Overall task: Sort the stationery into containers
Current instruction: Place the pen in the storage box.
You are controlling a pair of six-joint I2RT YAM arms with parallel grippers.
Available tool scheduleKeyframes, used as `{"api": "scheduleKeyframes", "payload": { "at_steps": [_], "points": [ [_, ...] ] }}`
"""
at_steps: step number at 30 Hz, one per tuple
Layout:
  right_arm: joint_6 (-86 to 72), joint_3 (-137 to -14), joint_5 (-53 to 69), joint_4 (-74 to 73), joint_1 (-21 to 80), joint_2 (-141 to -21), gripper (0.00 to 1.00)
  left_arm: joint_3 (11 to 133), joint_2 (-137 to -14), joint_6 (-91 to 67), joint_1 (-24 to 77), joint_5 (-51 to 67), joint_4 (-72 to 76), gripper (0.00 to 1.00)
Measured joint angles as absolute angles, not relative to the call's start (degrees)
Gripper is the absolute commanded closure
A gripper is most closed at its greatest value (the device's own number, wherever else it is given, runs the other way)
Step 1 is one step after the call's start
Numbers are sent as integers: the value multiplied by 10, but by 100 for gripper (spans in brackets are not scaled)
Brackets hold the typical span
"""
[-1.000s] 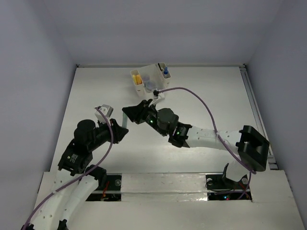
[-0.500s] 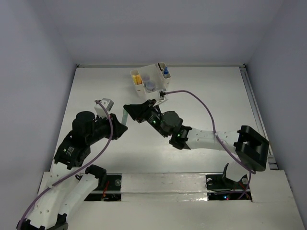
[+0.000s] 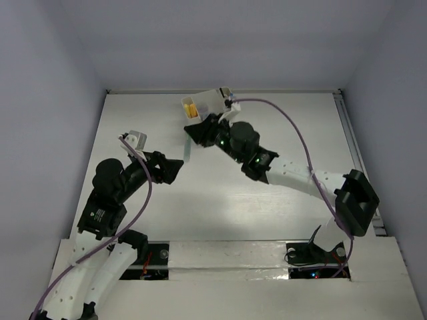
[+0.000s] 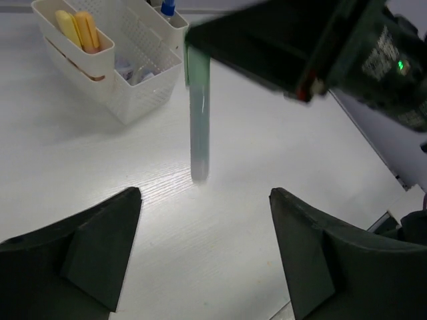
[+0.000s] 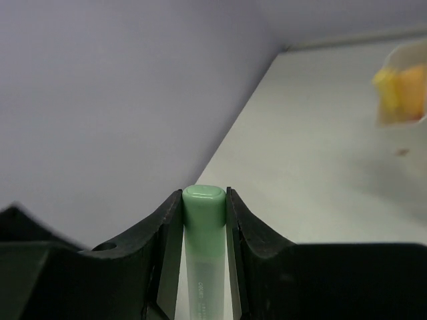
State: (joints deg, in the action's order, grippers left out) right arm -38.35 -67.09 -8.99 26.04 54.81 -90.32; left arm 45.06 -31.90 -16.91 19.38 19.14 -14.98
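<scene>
My right gripper [image 3: 195,135] is shut on the green cap end of the light green marker [image 3: 188,149], which hangs tilted over the table just in front of the cream-white organizer [image 3: 213,100]. In the right wrist view the marker [image 5: 203,207] is pinched between both black fingers. My left gripper [image 3: 172,169] stands open and holds nothing, a little short of the marker's lower end [image 4: 199,133]. In the organizer [image 4: 133,100] a yellow block [image 4: 67,23] and an orange block [image 4: 87,30] stand in one compartment, and a blue cap [image 4: 168,7] shows in another.
The right arm [image 3: 287,175] stretches across the middle of the table, and its purple cable [image 3: 303,143] arcs over the right half. The right arm hides part of the organizer in the top view. White walls enclose the table on three sides.
My left gripper has opened and let go of the marker. The right gripper has carried the marker away and back toward the organizer.
</scene>
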Motion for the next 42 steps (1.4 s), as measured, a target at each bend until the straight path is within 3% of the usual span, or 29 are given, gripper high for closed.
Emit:
{"api": "scheduleKeyframes", "payload": {
  "at_steps": [5,17,25,33,42],
  "points": [
    [-349,-765,-94,246,459,-940,100,443,-264,-161,194,174,-148,1],
    [-148,-1017,-117,249,423,-1182,100,382,-215,-160,194,121,-114,1],
    [-49,-1100,-129,251,423,-1278,100,382,-214,-160,190,105,-114,1],
    [-22,-1091,-128,301,423,-1292,100,382,-214,-161,190,103,-114,1],
    [-8,-994,-122,385,423,-1292,100,382,-215,-161,186,102,-114,1]
  ]
}}
